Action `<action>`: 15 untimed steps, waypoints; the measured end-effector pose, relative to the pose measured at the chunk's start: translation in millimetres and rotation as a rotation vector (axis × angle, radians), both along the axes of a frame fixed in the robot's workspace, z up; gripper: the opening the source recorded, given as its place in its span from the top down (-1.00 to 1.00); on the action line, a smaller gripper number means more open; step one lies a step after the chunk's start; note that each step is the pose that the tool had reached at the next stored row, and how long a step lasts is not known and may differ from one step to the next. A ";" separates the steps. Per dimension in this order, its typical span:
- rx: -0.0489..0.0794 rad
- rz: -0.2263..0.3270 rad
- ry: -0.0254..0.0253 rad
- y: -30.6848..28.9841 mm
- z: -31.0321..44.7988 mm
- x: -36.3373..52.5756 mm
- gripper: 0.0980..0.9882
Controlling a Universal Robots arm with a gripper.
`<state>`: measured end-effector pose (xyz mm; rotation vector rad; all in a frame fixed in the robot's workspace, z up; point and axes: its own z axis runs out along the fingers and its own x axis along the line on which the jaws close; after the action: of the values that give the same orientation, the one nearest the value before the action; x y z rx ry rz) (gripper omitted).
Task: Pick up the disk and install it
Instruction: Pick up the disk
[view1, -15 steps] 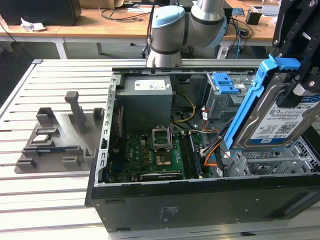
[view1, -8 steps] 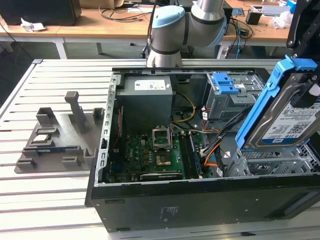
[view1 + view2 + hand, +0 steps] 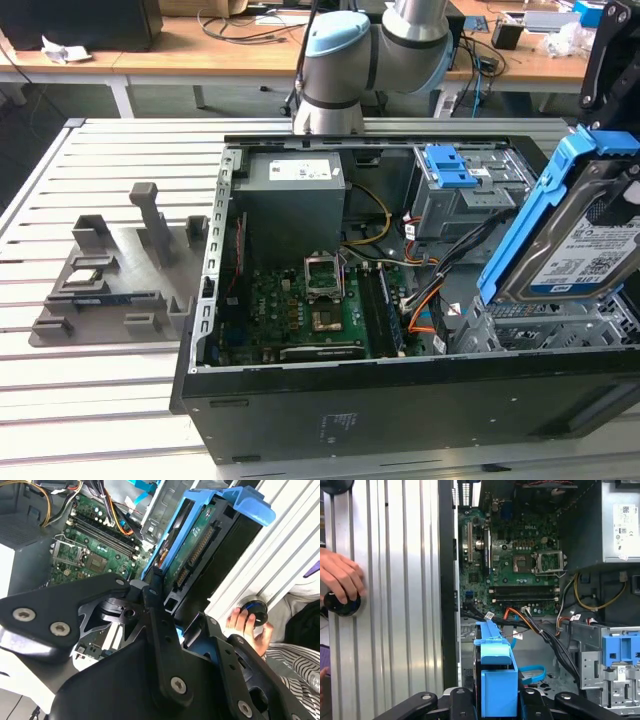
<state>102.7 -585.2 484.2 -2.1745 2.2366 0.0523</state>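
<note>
The gripper (image 3: pixel 181 611) is pinching the disk (image 3: pixel 585 235) at one end and holding it in the air at the exterior view's right, over the near right corner of the open computer case (image 3: pixel 300 410). The disk's long axis is running steeply, slanting from the gripper down toward the grey drive cage (image 3: pixel 545 322) just beneath its lower end, and it is not yet sitting inside. A person's hand (image 3: pixel 339 577) is resting on a black knob (image 3: pixel 340 605) beside the case.

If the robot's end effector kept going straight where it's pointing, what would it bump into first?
Most likely the grey drive cage just beyond the disk that the end effector is shut on; the disk's tip would touch first. The green motherboard lies off to the side, though depth is unclear.
</note>
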 end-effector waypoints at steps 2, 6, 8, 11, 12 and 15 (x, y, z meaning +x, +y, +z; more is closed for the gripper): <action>0.000 0.000 0.0003 1.4 -3.1 5.1 0.40; -0.001 0.000 0.0011 9.2 -7.1 15.2 0.40; -0.002 0.000 0.0011 13.3 -9.2 17.7 0.40; -0.005 0.000 0.0012 19.9 -12.6 23.0 0.40; -0.006 0.000 0.0012 21.1 -13.4 24.5 0.40; -0.007 0.000 0.0012 22.9 -15.2 28.2 0.40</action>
<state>130.8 -562.3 469.0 -2.1784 2.2407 0.0462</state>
